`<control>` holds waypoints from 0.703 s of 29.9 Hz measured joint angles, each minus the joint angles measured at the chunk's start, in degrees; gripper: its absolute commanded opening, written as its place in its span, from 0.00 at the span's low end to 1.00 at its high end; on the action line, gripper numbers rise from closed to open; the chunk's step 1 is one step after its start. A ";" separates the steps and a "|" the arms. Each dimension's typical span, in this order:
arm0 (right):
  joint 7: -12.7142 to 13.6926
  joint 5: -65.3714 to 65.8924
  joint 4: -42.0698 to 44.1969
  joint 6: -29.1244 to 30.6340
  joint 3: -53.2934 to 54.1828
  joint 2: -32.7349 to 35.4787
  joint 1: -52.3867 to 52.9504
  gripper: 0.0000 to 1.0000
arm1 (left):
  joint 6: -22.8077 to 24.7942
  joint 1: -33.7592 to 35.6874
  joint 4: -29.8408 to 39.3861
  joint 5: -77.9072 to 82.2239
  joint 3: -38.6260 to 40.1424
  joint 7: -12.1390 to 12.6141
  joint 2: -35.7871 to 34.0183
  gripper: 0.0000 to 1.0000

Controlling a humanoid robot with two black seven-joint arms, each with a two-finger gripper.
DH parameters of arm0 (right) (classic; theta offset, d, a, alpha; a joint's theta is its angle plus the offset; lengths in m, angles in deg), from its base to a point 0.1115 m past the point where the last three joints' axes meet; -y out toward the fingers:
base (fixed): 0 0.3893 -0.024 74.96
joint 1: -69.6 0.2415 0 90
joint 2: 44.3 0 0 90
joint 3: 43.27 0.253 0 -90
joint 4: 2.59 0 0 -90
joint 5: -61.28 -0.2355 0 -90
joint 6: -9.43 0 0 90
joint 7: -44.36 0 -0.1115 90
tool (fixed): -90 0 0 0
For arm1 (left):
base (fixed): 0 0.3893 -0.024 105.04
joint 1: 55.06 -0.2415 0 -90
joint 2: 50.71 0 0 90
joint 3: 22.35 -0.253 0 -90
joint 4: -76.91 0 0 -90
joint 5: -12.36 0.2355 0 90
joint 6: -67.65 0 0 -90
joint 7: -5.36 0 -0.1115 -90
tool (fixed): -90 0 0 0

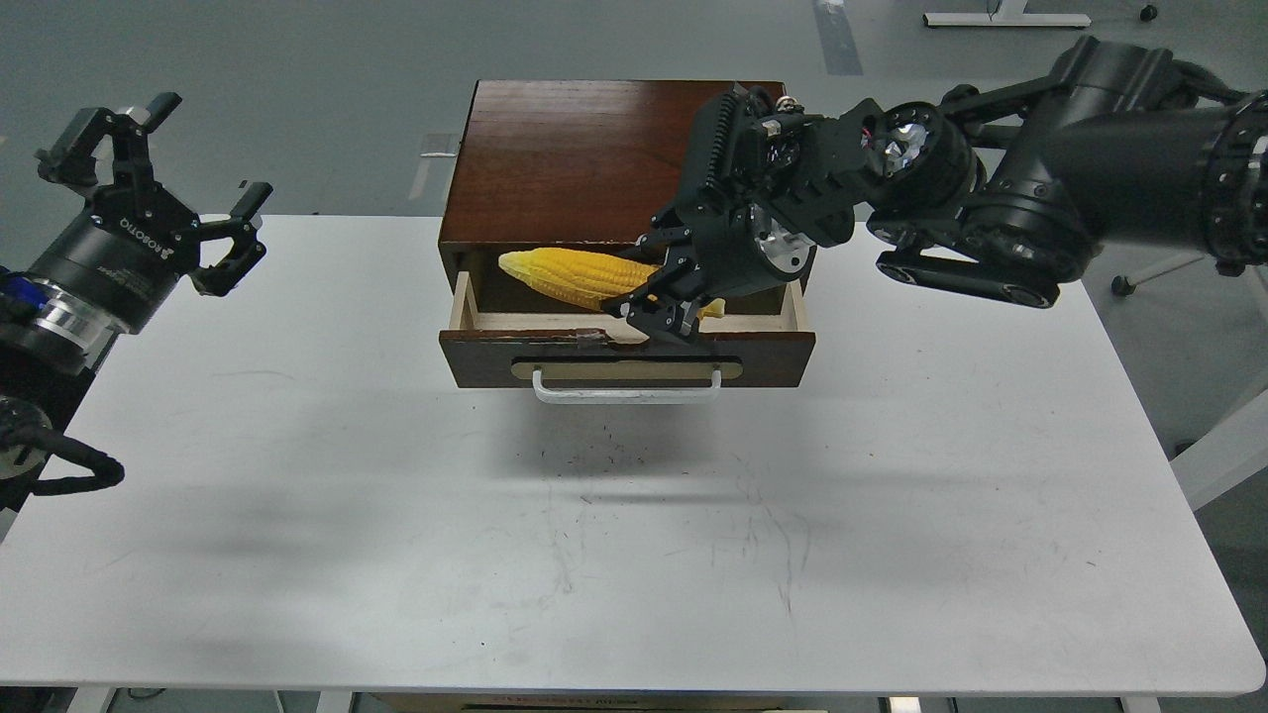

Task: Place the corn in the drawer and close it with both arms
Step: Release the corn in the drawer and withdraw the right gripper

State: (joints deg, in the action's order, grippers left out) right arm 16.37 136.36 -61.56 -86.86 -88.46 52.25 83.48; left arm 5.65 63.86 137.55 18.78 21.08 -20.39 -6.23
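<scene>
The dark reddish-brown cabinet (pixel 584 158) stands at the back middle of the white table. Its drawer (pixel 626 358) is pulled open, with a white bar handle (pixel 626 388) and a chipped front top edge. My right gripper (pixel 662 297) has opened around the yellow corn (pixel 575 275) near its thick end. The corn lies sideways in the drawer opening, tip pointing left. My left gripper (pixel 163 188) is open and empty, raised over the table's far left edge, well clear of the cabinet.
The white table (pixel 634 535) has scuff marks in front of the drawer. The right arm's thick links (pixel 1040 198) reach across the cabinet's right back corner. Grey floor lies behind.
</scene>
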 measured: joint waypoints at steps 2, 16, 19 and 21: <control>0.00 -0.20 0.01 -0.24 0.73 0.50 -0.03 0.99 | 0.00 0.00 0.00 -0.01 0.00 0.00 0.00 1.00; 0.00 -19.44 -1.40 -0.10 13.10 15.76 -0.61 0.99 | 0.00 0.29 0.01 1.31 -0.28 -0.38 -1.04 1.00; 0.01 -25.92 -2.09 -0.06 15.78 20.83 -5.92 0.99 | 0.00 0.34 0.01 6.94 -0.33 -1.53 -1.15 1.00; 0.01 -29.28 -2.20 -0.17 18.83 23.97 -10.84 0.99 | 0.00 0.34 0.22 11.06 -0.33 -2.04 -1.24 1.00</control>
State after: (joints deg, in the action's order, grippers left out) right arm 16.38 107.08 -63.77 -87.03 -69.63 76.22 72.65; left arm 5.65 64.20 137.77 29.84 20.75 -22.44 -7.47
